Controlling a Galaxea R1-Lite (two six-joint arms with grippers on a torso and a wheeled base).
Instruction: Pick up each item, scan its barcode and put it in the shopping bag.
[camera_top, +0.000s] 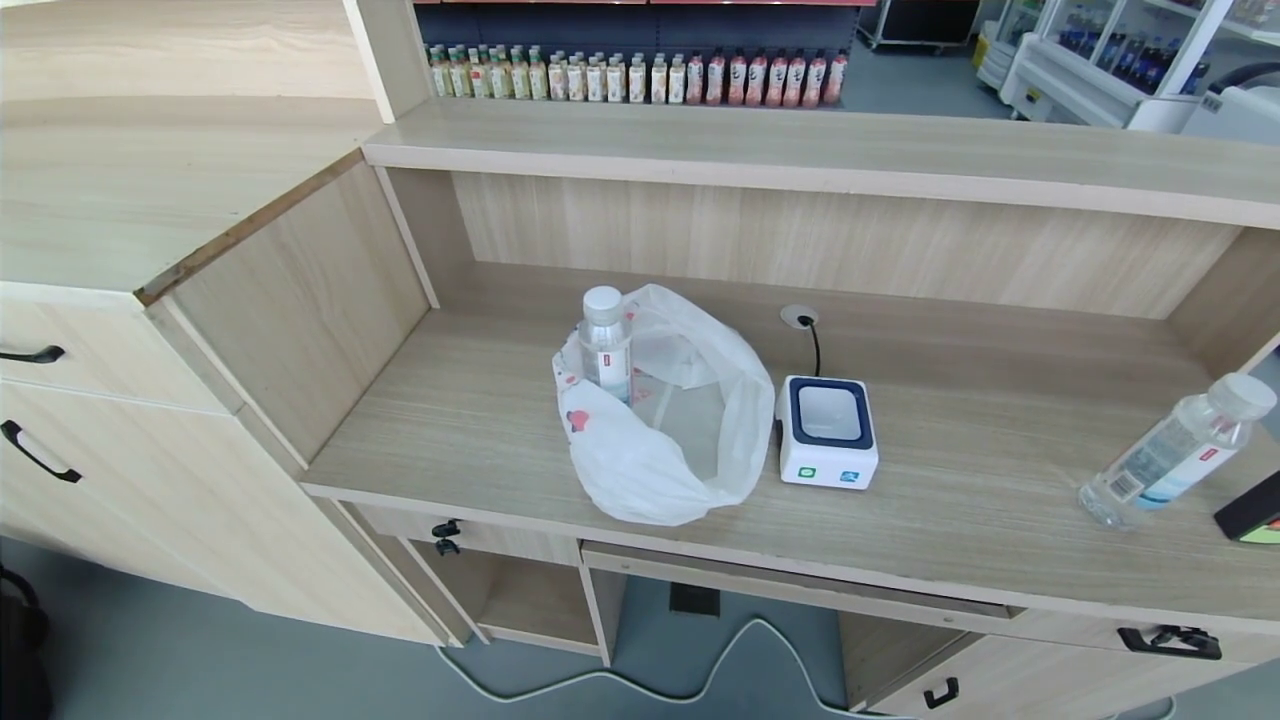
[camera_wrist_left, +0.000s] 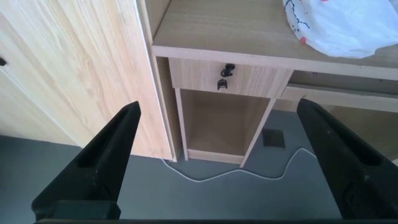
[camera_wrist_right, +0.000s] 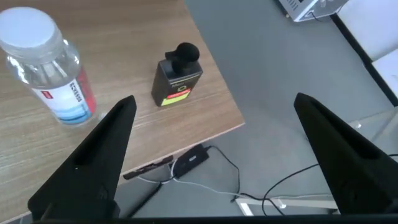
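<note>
1. Between the right fingers (camera_wrist_right: 93, 162) there is only air: they stand wide apart, clamped on nothing, above the end of the worktop (camera_wrist_right: 137, 25).
2. Just outside one of those fingers stands the water bottle (camera_wrist_right: 46, 68), upright and capped, not yet inside the gap. Ahead of the gap, near the worktop's edge, sits a small black item (camera_wrist_right: 177, 81) with a round cap.
3. Well away from them, the left fingers (camera_wrist_left: 99, 168) are likewise spread and hold nothing. They hang low in front of the worktop, over the floor (camera_wrist_left: 205, 199), with a keyed drawer (camera_wrist_left: 227, 74) ahead of them.
4. Beyond the left fingers lies the shopping bag (camera_top: 660, 440), mouth open, with a second bottle (camera_top: 605, 345) upright inside it. The scanner (camera_top: 828, 430) sits just beside the bag, between it and the right fingers.
5. The step in hand is probably the pick of the water bottle. The right fingers would do well to centre on its body below the cap and close squarely, since the round, smooth wall may slip or tip.
6. The grip should leave the label bare so that the barcode can face the scanner's window before the bottle goes to the bag.
</note>
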